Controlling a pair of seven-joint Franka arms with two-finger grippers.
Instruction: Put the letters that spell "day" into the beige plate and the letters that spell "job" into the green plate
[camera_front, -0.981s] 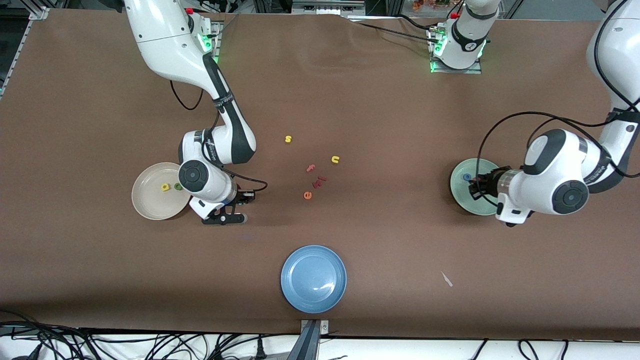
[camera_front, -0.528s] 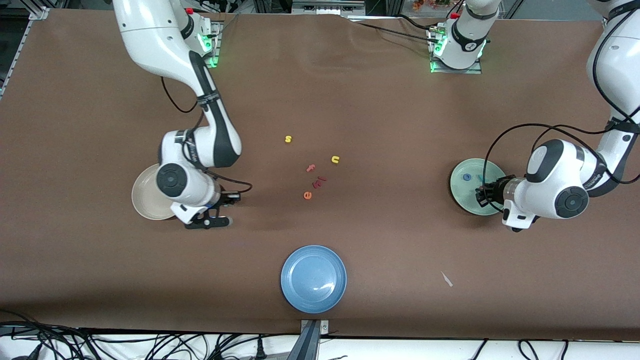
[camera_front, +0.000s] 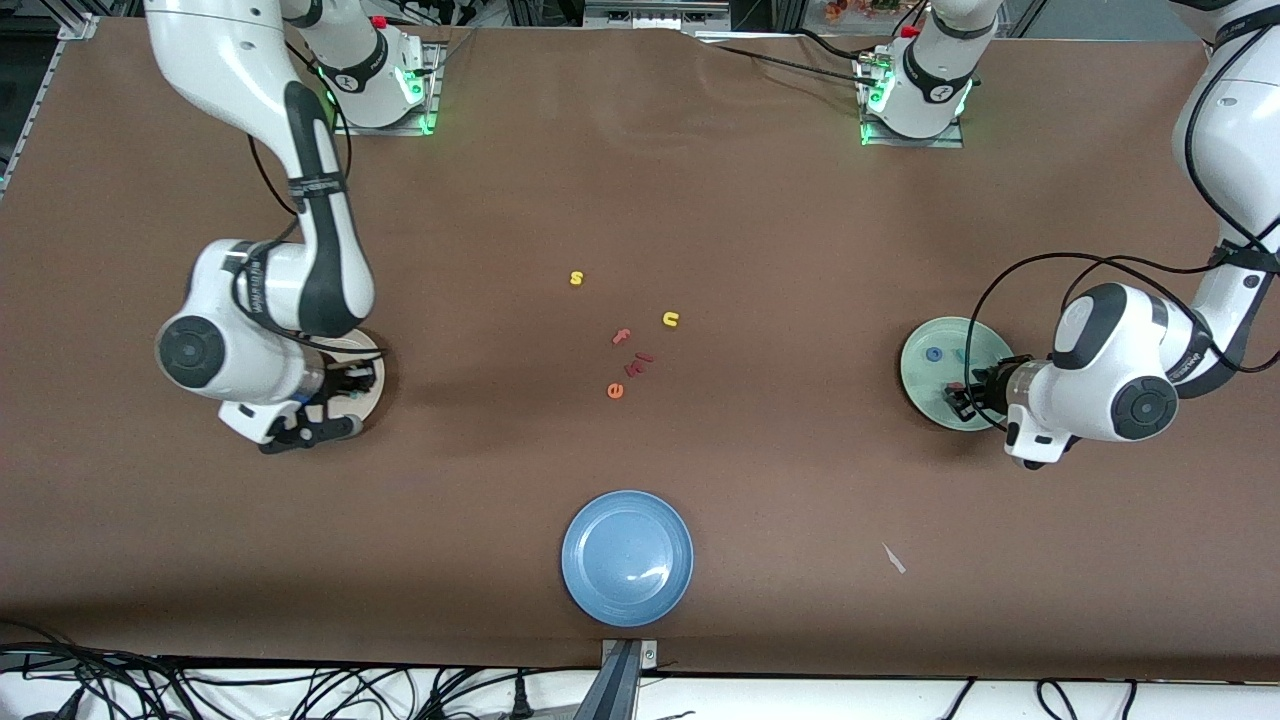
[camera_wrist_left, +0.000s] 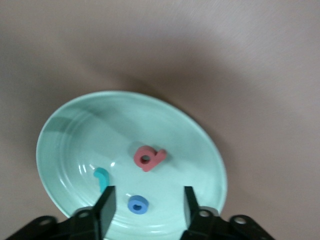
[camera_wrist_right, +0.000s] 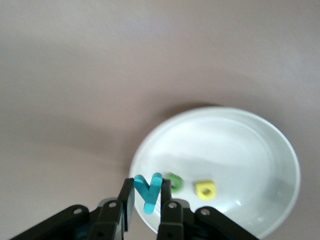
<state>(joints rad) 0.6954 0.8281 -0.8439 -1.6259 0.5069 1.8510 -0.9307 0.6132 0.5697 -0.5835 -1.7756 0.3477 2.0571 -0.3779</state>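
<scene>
left pincer (camera_wrist_left: 146, 205): jaws apart, low | right pincer (camera_wrist_right: 148, 202): jaws clamped, raised

Right gripper (camera_wrist_right: 148, 200) pinches teal "y" (camera_wrist_right: 148, 191) above beige plate (camera_wrist_right: 260, 150).

White arms (camera_front: 300, 90) — black joints, looped black cables, green-lit bases (camera_front: 910, 100) — black hands.

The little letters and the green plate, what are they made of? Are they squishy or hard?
The red-pink "b", blue "o" and teal "j" look like soft foam: thick, matte, with no shine. The teal "y" pinched in the right tool looks the same. The green plate seems hard and smooth, plastic or glazed ceramic; faint glints and ring lines show on it.
</scene>
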